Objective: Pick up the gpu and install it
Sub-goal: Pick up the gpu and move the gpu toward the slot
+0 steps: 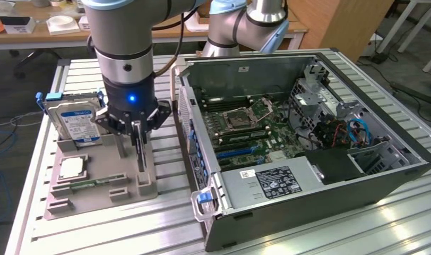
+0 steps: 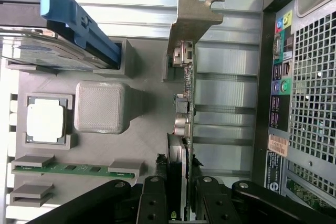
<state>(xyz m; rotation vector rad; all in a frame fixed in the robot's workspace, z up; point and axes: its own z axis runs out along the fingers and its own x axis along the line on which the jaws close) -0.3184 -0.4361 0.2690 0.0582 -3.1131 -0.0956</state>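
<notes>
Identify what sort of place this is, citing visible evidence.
Probably a robotics lab set up for computer assembly: a robot arm, an open computer case on a slatted metal table, and desks behind.

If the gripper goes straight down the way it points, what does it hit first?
The graphics card: the gripper is closed on its upper edge, the card upright in the gray tray. Further down comes the tray itself; the gap left is unclear.
</notes>
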